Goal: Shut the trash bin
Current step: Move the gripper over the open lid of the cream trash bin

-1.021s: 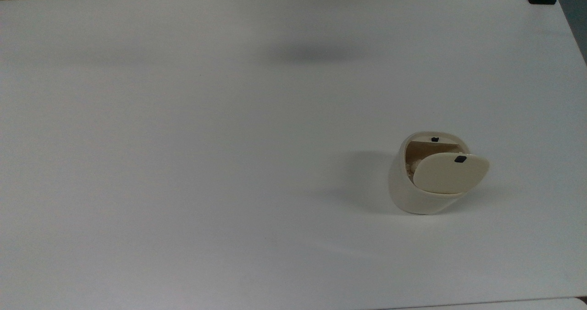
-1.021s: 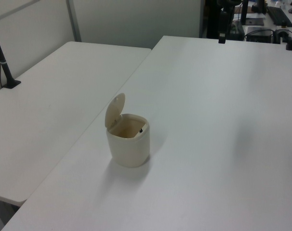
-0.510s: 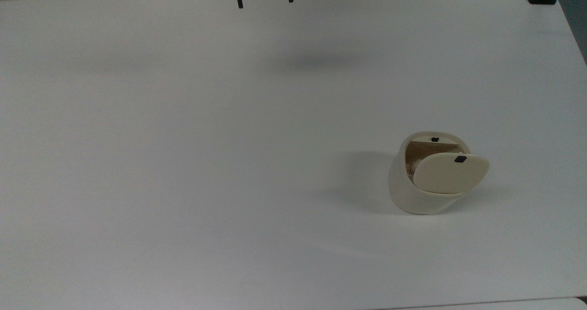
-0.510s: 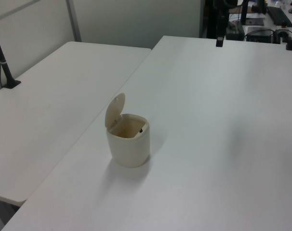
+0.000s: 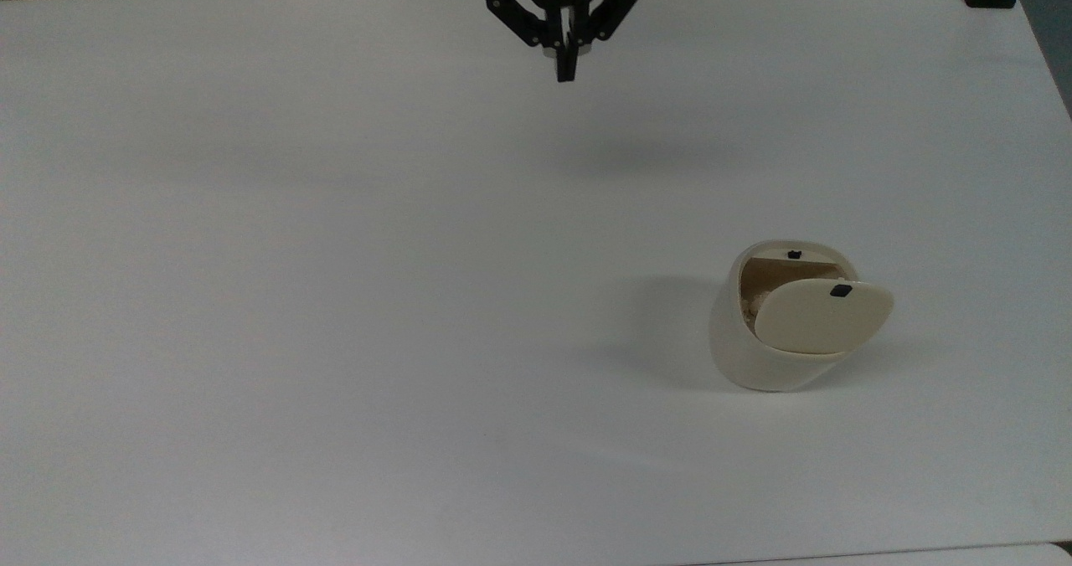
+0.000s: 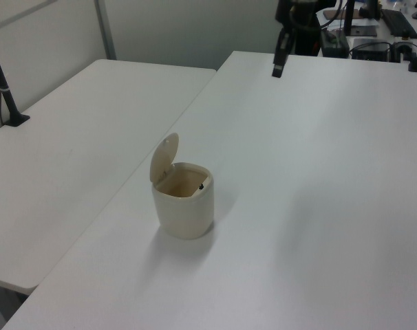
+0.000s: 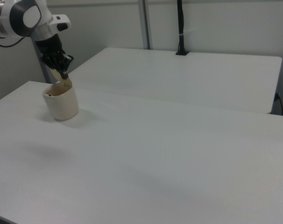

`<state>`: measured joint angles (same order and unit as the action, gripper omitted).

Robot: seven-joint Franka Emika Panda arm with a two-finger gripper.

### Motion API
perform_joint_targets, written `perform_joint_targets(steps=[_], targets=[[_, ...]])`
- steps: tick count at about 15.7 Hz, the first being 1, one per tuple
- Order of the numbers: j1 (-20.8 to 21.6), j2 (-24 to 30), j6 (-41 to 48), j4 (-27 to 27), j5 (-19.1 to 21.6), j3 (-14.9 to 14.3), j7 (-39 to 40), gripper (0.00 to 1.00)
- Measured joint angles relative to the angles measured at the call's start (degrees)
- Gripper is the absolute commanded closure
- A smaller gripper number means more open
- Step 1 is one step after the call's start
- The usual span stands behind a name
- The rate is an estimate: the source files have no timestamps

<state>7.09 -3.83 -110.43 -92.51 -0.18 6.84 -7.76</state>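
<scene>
Top view, gripper closed, pointing down; trash bin open

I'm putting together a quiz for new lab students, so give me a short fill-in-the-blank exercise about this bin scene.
1. The lid of the trash bin is ____, so the brown inside shows.
2. In the top view, the gripper hangs near the ____ edge of the picture, apart from the bin.
3. The gripper's fingers are ____ and hold nothing.
4. The bin stands on a table whose colour is ____.

Missing words: open; top; shut; white
</scene>
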Motion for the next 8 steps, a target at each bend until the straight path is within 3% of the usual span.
perform_joint_targets(steps=[4, 8], targets=[[4.27, -4.26, -9.31, 1.13, -0.87, 0.01, -14.41, 1.00], [7.12, -10.82, -17.62, 5.58, -4.46, 0.01, -30.10, 1.00]])
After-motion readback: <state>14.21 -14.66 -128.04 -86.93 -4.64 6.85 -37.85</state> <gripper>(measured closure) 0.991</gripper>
